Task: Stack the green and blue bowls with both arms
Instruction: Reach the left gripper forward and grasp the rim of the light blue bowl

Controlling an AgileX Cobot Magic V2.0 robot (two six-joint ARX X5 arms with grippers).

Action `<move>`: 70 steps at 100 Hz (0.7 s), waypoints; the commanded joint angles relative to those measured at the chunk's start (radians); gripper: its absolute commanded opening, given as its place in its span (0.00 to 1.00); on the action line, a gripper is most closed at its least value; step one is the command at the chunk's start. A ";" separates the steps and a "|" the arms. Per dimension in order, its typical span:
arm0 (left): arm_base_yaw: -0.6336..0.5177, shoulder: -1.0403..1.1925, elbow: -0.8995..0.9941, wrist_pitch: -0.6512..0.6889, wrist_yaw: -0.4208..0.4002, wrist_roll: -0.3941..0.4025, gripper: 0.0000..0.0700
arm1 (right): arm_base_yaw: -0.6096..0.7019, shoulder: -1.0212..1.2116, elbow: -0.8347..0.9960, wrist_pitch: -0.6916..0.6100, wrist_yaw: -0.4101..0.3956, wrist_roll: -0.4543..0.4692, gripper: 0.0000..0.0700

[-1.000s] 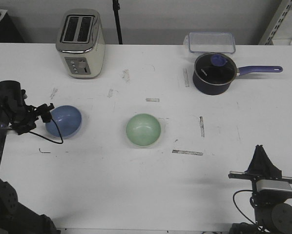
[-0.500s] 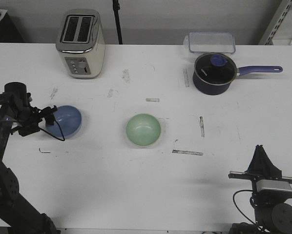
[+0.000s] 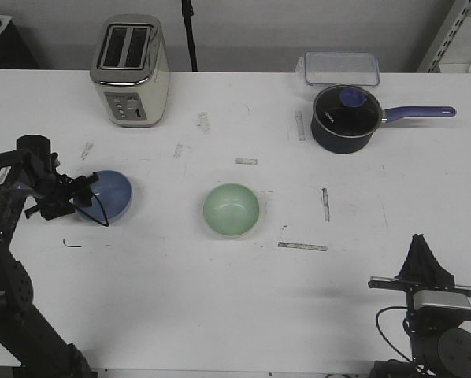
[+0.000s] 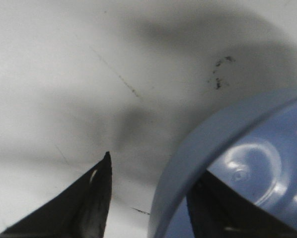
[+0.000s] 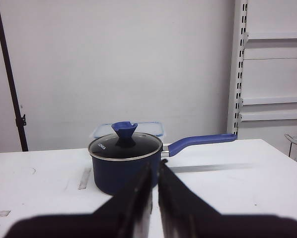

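In the front view the left gripper sits at the near-left rim of the blue bowl, which rests on the white table well apart from the green bowl at the table's middle; the step in hand looks like the grasp of the blue bowl, with lifting and carrying it over to the green one yet to come. The right gripper is parked about level at the near-right edge, far from both bowls. Both bowls are small, round and glossy; behind them stand a chrome toaster, a dark saucepan with a purple handle, and a clear lidded container. The left wrist view shows the fingers spread astride the bowl's rim, one finger outside over the scuffed table and the other inside the shiny blue hollow; the wall is thick and smooth, so the next move probably calls for a firm close on the rim before any lift, lest the slick glaze slip. The right wrist view shows that gripper's fingers pressed nearly together, holding nothing, facing the saucepan.
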 commanded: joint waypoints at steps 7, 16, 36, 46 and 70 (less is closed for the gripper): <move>-0.001 0.024 0.024 0.001 0.004 0.005 0.13 | -0.002 -0.002 0.005 0.014 0.000 0.009 0.02; -0.001 0.024 0.024 0.004 0.004 0.005 0.10 | -0.002 -0.002 0.005 0.014 0.000 0.009 0.02; -0.004 0.022 0.024 -0.005 0.025 0.006 0.00 | -0.002 -0.002 0.005 0.014 0.000 0.009 0.02; -0.011 0.019 0.024 -0.015 0.054 0.005 0.00 | -0.002 -0.002 0.005 0.014 0.000 0.009 0.02; -0.041 -0.025 0.024 -0.023 0.061 -0.006 0.00 | -0.002 -0.002 0.005 0.014 0.000 0.009 0.02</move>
